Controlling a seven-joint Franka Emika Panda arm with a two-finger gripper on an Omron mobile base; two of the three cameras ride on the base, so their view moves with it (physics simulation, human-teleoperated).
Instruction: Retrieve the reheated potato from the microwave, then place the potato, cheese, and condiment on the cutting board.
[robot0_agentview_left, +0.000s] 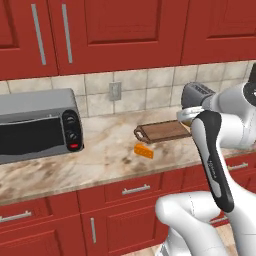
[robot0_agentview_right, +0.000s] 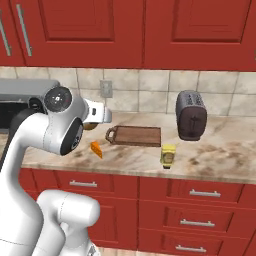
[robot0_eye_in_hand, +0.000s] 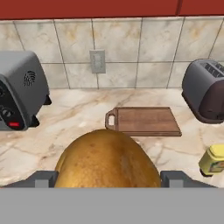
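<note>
The potato is out of the oven and sits big and brown between the fingertips of the pincer, which is clamped wide around it, up in the air over the bench. From the right side you can just catch a brown sliver of it past the white wrist. Straight ahead lies the cutting board, bare for now, handle toward the grey oven. The cheese waits on the bench just in front of the board's handle end, and the yellow condiment stands off the board's other corner, near the toaster. So I'd call the fetching done and the placing not begun: the potato has to come down on the board, then cheese and bottle each need a pick and a short carry.
</note>
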